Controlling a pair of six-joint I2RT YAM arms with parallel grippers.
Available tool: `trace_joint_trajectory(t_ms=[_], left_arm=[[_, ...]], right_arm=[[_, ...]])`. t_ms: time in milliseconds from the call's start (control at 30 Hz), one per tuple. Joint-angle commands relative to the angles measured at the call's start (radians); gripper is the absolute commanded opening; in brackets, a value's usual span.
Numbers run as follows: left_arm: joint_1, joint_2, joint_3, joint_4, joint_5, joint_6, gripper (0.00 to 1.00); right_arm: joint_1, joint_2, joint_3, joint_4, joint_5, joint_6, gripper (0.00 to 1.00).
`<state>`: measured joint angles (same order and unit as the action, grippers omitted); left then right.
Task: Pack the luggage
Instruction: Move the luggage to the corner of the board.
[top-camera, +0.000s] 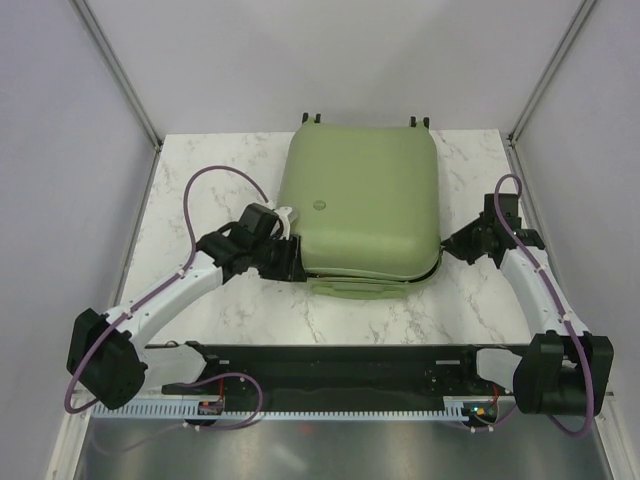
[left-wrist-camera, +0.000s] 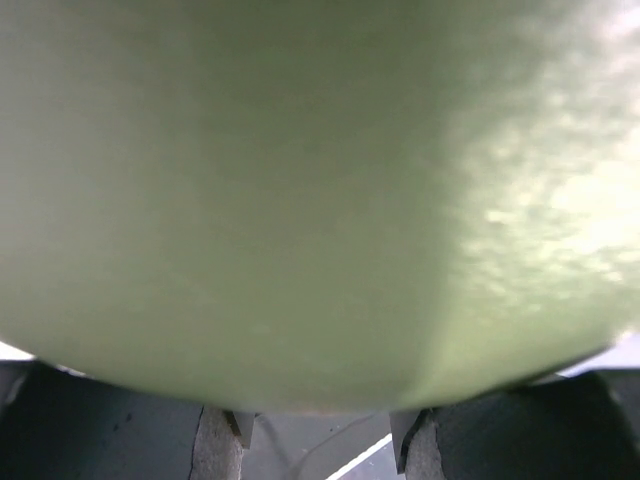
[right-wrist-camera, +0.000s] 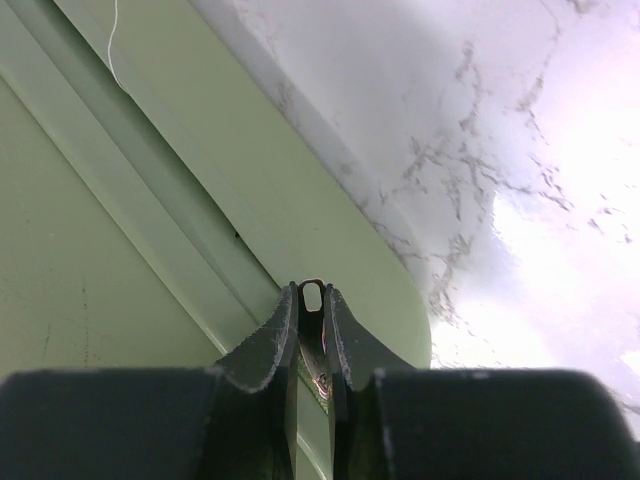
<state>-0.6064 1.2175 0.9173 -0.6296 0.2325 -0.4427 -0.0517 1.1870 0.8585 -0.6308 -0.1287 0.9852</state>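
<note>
**A:** What's on the table?

**B:** Overhead cam: a large sage-green hard-shell suitcase with rounded corners (top-camera: 365, 190) lies flat at the ctr of a white marble-pattern tabletop (top-camera: 210, 310), toward the far edge. The lid is down but not flush. A strip of the lower shell shows along the near side, w/ a dark gap at the near right corner. There's a small round emblem (top-camera: 320, 205) on the lid, left of ctr. Small black wheels (top-camera: 306, 118) poke out at the far edge.

**A:** And the arms?

**B:** One each side. The left gripper (top-camera: 290, 260) sits against the suitcase's near left corner. The right gripper (top-camera: 447, 248) is at the near right corner.

**A:** Fingers wide or narrow?

**B:** Left wrist cam: the green shell fills nearly the whole frame, v. close & blurred. The left gripper's two dark fingers (left-wrist-camera: 100, 435) stand well apart at the bottom, w/ only a slice of table btwn them. Can't tell if they touch the shell. Right wrist cam: the fingers (right-wrist-camera: 265, 350) are nearly together, pinching a small metal zip tab with a slotted end (right-wrist-camera: 312, 294). The tab sits at the seam btwn the two green halves. Marble shows beyond, upper right.
</note>
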Motion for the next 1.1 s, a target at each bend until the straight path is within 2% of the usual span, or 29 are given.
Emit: trace_joint_trajectory(t_ms=[0, 233, 567, 667, 800, 933, 1067], left_arm=[[-0.001, 0.056, 0.069, 0.122, -0.009, 0.038, 0.54], [-0.001, 0.137, 0.153, 0.165, 0.034, 0.093, 0.55], [-0.001, 0.304, 0.276, 0.275, 0.036, 0.101, 0.55], [0.0, 0.364, 0.356, 0.295, 0.005, 0.113, 0.55], [0.0, 0.416, 0.425, 0.295, 0.007, 0.142, 0.55], [0.0, 0.381, 0.387, 0.295, 0.054, 0.163, 0.56], [0.0, 0.297, 0.248, 0.311, 0.091, 0.171, 0.57]], right_arm=[[0.004, -0.023, 0.007, -0.243, -0.034, -0.082, 0.0], [0.004, -0.015, 0.034, -0.271, -0.046, -0.118, 0.0], [0.004, 0.066, 0.036, -0.129, -0.025, -0.063, 0.0], [0.006, 0.095, 0.051, -0.09, -0.014, -0.039, 0.0], [0.004, 0.095, 0.074, -0.101, 0.004, -0.043, 0.0], [0.006, 0.037, 0.042, -0.141, 0.024, -0.039, 0.0], [0.006, -0.073, -0.018, -0.184, 0.031, 0.015, 0.0]])
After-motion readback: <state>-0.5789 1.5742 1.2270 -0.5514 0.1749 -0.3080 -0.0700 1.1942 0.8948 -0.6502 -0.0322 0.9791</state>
